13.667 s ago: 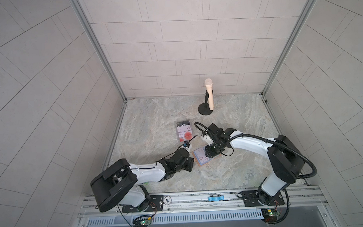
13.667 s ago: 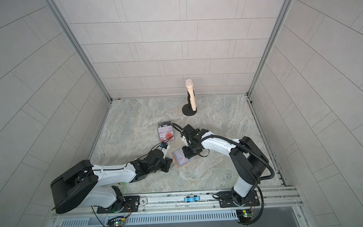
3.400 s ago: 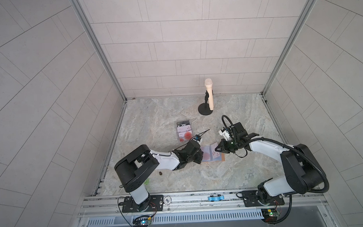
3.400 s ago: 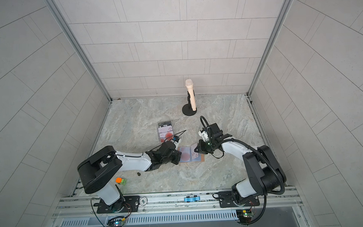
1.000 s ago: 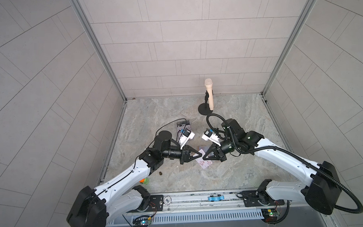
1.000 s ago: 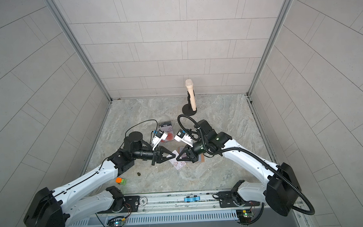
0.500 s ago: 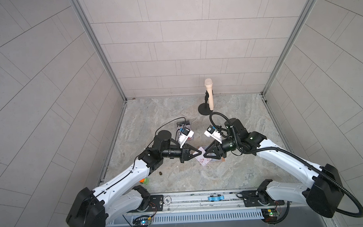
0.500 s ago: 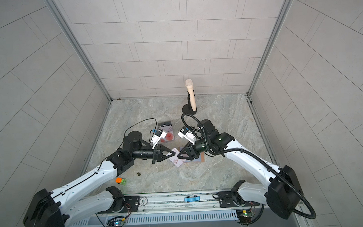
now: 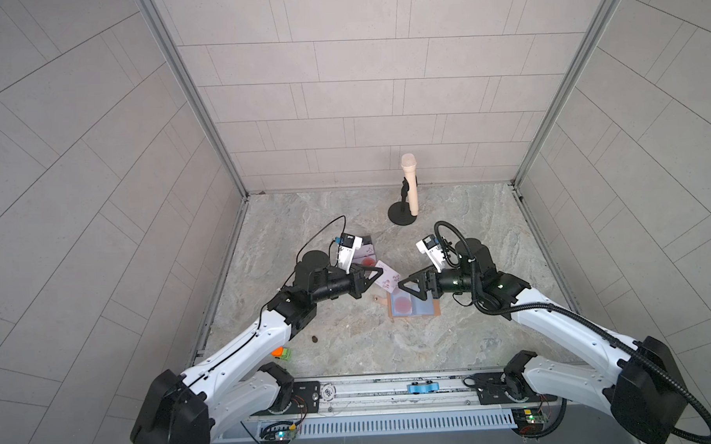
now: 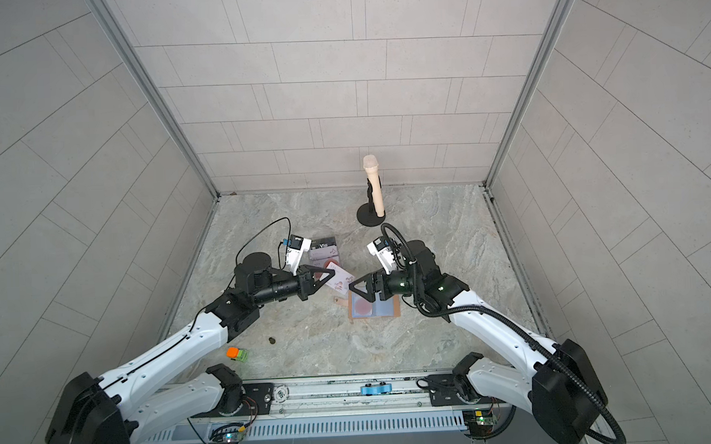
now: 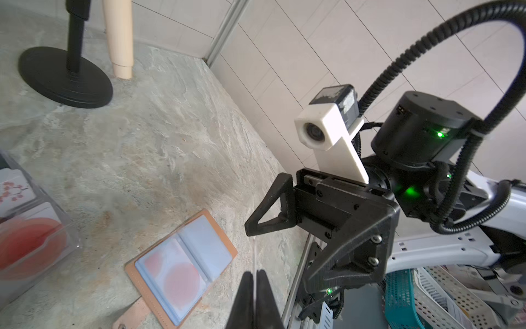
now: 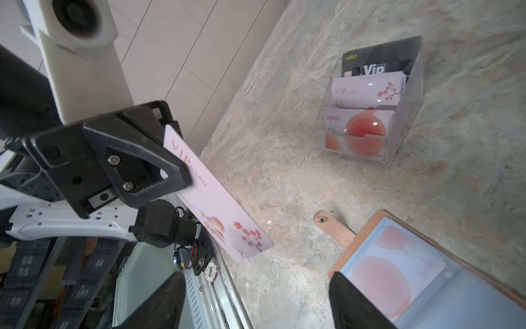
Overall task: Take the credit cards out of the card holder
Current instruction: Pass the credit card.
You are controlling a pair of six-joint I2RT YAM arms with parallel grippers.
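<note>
Thin, stiff and slick, the pale pink VIP card [image 12: 225, 219] juts from the clenched left end effector [image 12: 170, 165], pinched by one short end, while the released right end effector [image 12: 256, 296] hovers beside the open card holder [image 12: 367, 228] on the counter [image 12: 284, 171], whose red-circle card [image 12: 381, 276] likely needs an edge pinch.

Shows pale tiled walls [image 9: 362, 109] at nine, twelve and three o'clock, with metal corner posts [image 9: 193, 98]. Lies evenly lit over a marbled grey-beige floor [image 9: 350, 341].
</note>
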